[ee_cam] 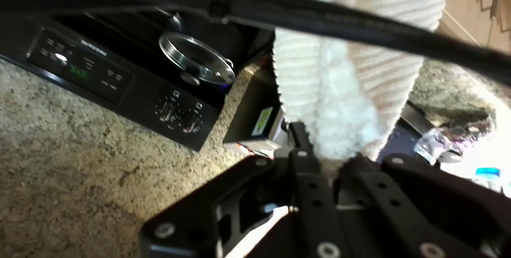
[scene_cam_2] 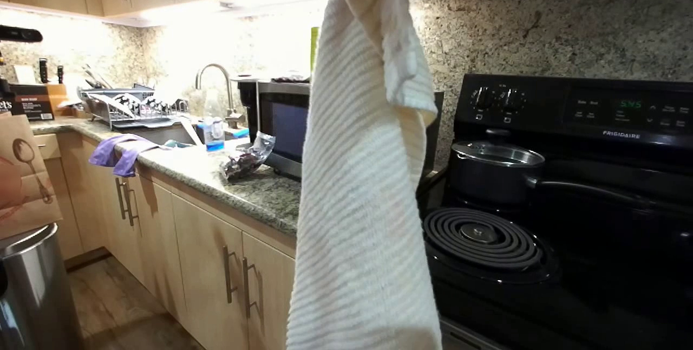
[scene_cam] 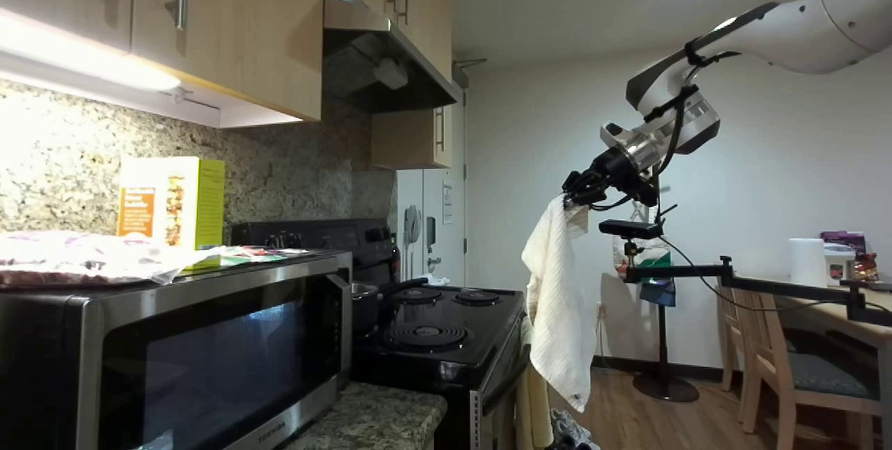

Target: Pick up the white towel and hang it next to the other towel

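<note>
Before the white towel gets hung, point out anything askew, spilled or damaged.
Nothing looks spilled or damaged. A purple item droops off the counter, and crumpled packaging lies near the microwave; both look untidy.

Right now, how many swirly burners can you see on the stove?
3 in an exterior view: the near burner, the far back burner and the far front burner. Another may hide under the pot.

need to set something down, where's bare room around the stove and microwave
Bare granite counter shows before the microwave, between the shiny packet and stove; the white towel hides part of it. The burner in front of the lidded pot is bare, heat unknown. Crowded: the microwave top, with bag and box.
</note>
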